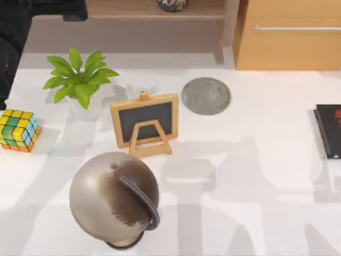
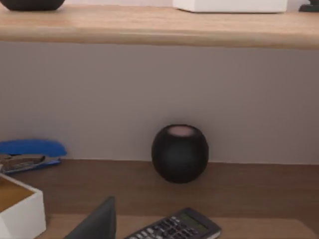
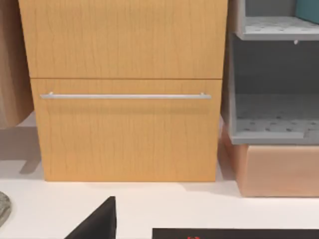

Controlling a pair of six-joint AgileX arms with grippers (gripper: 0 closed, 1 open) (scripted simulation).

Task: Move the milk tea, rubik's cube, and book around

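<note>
At the far left edge of the white tabletop (image 1: 256,176) sits the cube (image 1: 19,130), yellow face up with green and blue squares mixed in, flat on the surface. Just right of it and a little farther back, a leafy green plant (image 1: 79,79) stands in a white pot. Next along, a small wooden-framed chalkboard (image 1: 144,121) props on its easel legs, and in front of it a large grey-brown globe (image 1: 113,198) on a dark stand takes up the near-left area. Right of the chalkboard, a round grey disc (image 1: 205,95) lies flat, well apart from the cube. Over at the right edge, a black book (image 1: 329,130) with red print lies flat, partly cut off. Behind it, a wooden drawer unit (image 1: 287,34) with a metal handle stands at the back. Left wrist view: a dark fingertip (image 2: 97,221) at the lower edge, looking at a black round speaker (image 2: 179,153), a calculator (image 2: 175,227) and a blue stapler (image 2: 30,153) on a wooden shelf. Right wrist view: a dark fingertip (image 3: 97,221), facing the drawer front, the book just below. Whether either hand is spread or pressed together, I cannot tell.
</note>
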